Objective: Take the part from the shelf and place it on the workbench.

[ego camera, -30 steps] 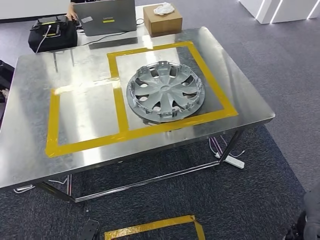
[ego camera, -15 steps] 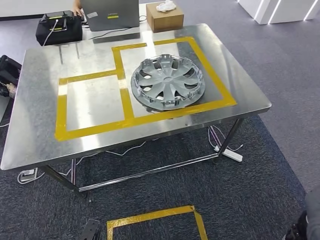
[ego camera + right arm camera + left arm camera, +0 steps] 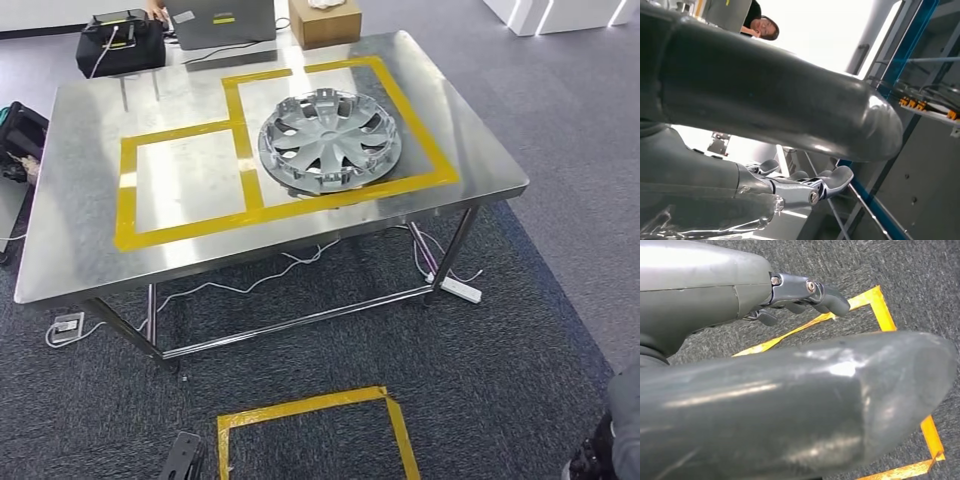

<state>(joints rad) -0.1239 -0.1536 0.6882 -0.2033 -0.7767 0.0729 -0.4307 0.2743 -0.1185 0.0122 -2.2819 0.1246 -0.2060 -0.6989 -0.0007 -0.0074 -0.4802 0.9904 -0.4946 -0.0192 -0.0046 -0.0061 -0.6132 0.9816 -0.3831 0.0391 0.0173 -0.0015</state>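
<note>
Workbench point(image 3: 75, 240), steel top, yellow tape boxes. Part point(image 3: 330, 140), a grey wheel cover, lies flat on the workbench inside the right tape box. Placing step looks done. Left hand point(image 3: 798, 295) and right hand point(image 3: 806, 185): fingers extended, holding nothing. Next: probably stand clear, hands away from workbench.
</note>
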